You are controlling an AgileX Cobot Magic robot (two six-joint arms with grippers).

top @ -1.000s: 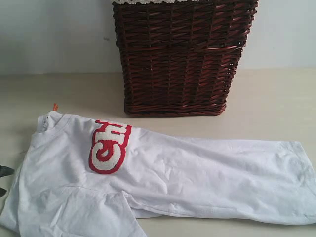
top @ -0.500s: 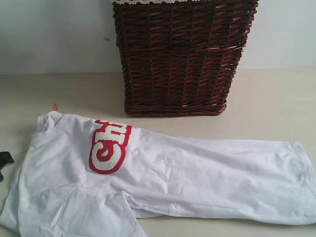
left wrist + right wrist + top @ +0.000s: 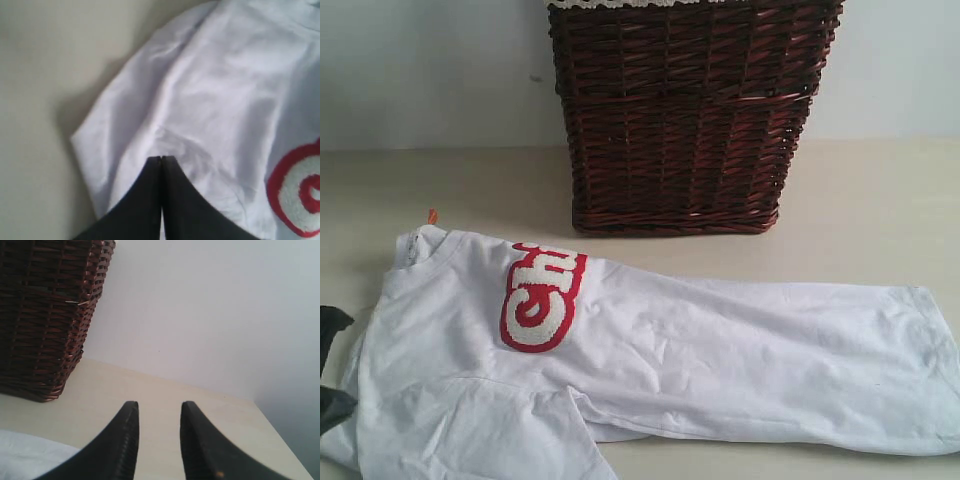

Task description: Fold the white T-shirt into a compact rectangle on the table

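White T-shirt (image 3: 720,350) edge barely pinched in your closed left gripper (image 3: 161,159); a quick lift could slip it. Right gripper (image 3: 157,407) half-open, empty.

The left end effector (image 3: 161,159) has its black fingers pressed together, holding nothing above the white T-shirt (image 3: 210,100). Red-outlined fuzzy lettering (image 3: 300,195) shows on the cloth, which lies on the beige counter (image 3: 40,100).
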